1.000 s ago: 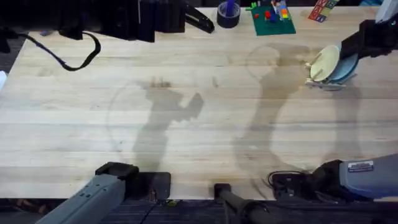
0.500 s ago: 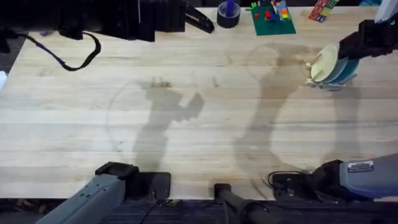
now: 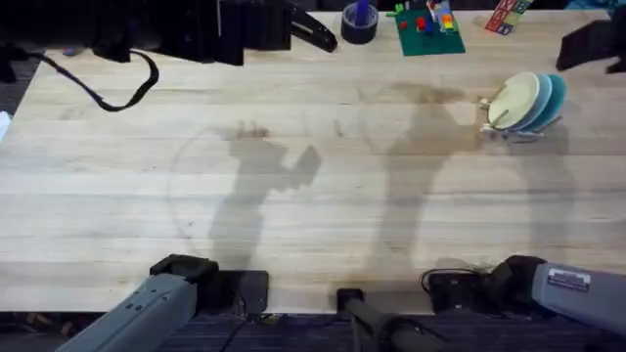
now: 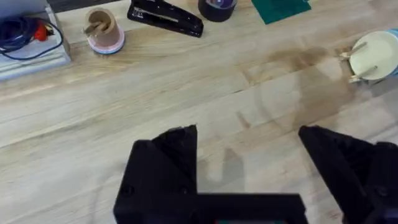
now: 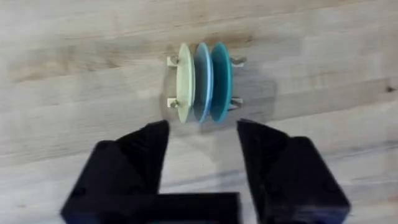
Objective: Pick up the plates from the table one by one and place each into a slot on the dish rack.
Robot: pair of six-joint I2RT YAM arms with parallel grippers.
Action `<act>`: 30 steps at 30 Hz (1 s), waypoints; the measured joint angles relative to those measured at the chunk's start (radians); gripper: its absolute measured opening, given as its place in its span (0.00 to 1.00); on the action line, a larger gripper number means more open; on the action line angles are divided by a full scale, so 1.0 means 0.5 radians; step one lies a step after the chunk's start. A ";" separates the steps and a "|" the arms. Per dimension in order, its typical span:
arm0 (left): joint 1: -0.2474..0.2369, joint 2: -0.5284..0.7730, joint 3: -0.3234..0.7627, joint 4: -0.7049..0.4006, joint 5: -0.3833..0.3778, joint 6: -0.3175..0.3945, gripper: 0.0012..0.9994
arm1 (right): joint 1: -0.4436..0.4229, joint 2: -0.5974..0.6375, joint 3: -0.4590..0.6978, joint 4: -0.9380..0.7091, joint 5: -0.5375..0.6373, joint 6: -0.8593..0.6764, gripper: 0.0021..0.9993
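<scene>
Three plates stand on edge in the dish rack [image 3: 509, 132] at the table's [image 3: 293, 196] far right: a cream-yellow plate [image 3: 512, 100], a pale blue one [image 3: 541, 98] and a teal one [image 3: 557, 95]. From the right wrist the same row reads cream [image 5: 184, 81], blue [image 5: 202, 81], teal [image 5: 221, 79], with rack pegs [image 5: 173, 61] at the sides. My right gripper [image 5: 202, 134] hovers above them, open and empty. Its arm [image 3: 592, 44] is dark at the overhead view's right edge. My left gripper [image 4: 249, 134] is open over bare table, the rack's cream plate [image 4: 375, 56] far off.
Along the far edge lie a dark tape roll [image 3: 359, 23], a green base with bricks [image 3: 428, 27], a black stapler [image 4: 165, 17], a small pink cup [image 4: 102, 31] and a black cable [image 3: 108, 83]. The wide middle of the tabletop is bare wood.
My right gripper has let go of the plates at the rack and pulled up and away to the far right. The plates now stand free in the rack.
</scene>
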 joint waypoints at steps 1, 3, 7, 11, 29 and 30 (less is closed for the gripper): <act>0.000 0.000 0.000 0.000 0.000 0.000 1.00 | 0.004 -0.044 0.001 -0.021 0.000 0.006 0.75; 0.000 0.000 0.000 0.000 0.000 0.000 1.00 | 0.020 -0.123 0.000 -0.063 0.001 0.016 0.94; 0.000 0.000 0.000 0.000 0.000 0.000 1.00 | 0.120 -0.282 0.000 -0.169 0.002 0.043 0.99; 0.000 0.000 0.000 0.000 0.000 0.000 0.99 | 0.268 -0.455 0.001 -0.286 0.056 0.112 0.99; 0.000 0.000 0.000 -0.245 0.000 0.001 1.00 | 0.559 -1.045 0.004 -1.081 0.104 0.352 0.99; 0.000 0.000 0.000 -0.282 0.000 0.003 1.00 | 0.563 -1.044 0.004 -1.082 0.102 0.353 0.99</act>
